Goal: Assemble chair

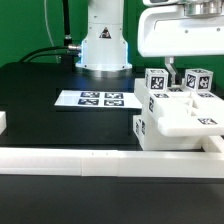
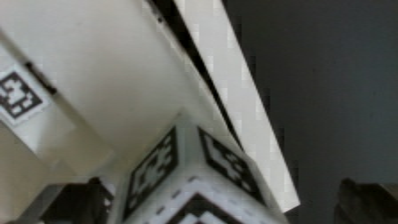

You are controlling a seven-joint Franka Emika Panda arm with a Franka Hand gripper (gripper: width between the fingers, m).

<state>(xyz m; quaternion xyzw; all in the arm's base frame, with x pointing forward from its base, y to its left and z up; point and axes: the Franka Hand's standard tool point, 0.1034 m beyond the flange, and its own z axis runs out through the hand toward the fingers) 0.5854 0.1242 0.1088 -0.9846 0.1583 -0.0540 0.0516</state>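
The gripper (image 1: 172,72) is hovering with its fingers (image 2: 71,205) spread apart just above the partly built chair (image 1: 178,112), which is sitting against the white border rail (image 1: 100,160), so it seems to be preparing a grasp, needing only to close.

desk (image 1: 40,95): black top, carries everything
marker board (image 1: 96,99): flat white sheet of printed tags, lying mid-desk
border rail (image 1: 90,160): long plain white bar along the near edge
backdrop (image 1: 30,25): green
cable (image 1: 45,50): dark, behind the desk
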